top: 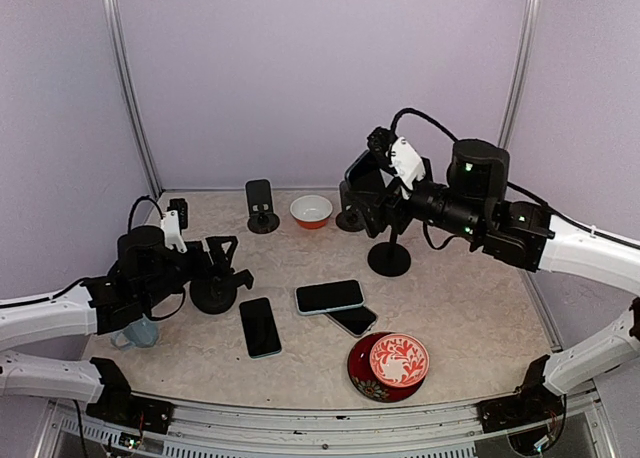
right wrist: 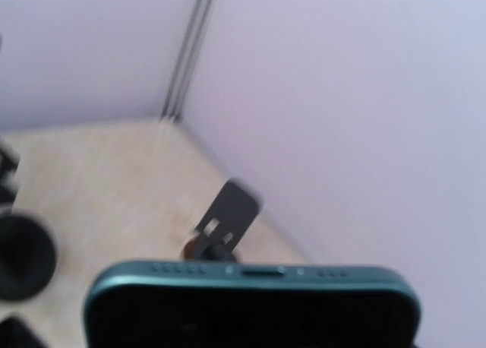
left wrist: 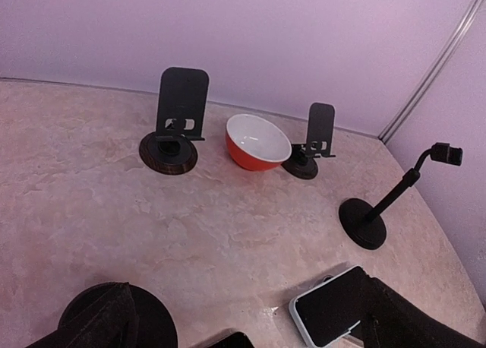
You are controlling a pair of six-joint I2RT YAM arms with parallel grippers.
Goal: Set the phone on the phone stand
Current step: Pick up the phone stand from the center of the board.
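My right gripper (top: 374, 204) is raised at the back of the table and shut on a dark green phone (top: 358, 190). In the right wrist view the phone's bottom edge (right wrist: 250, 286) fills the lower frame and hides the fingers. A black tilted phone stand (right wrist: 225, 217) stands beyond it near the wall. Four stands show in the overhead view: a back-left one (top: 262, 206), one just behind the held phone (top: 348, 219), a gooseneck stand (top: 388, 256), and one under my left gripper. My left gripper (top: 226, 266) is open and raised at the left, over a round black base (top: 212, 296).
Three phones lie mid-table: a dark one (top: 259, 326), a white-edged one (top: 329, 296) and another (top: 352, 320) partly beneath it. A red bowl (top: 311, 211) sits at the back, a red patterned bowl on a plate (top: 390, 363) at the front, and a blue mug (top: 140, 333) at the left.
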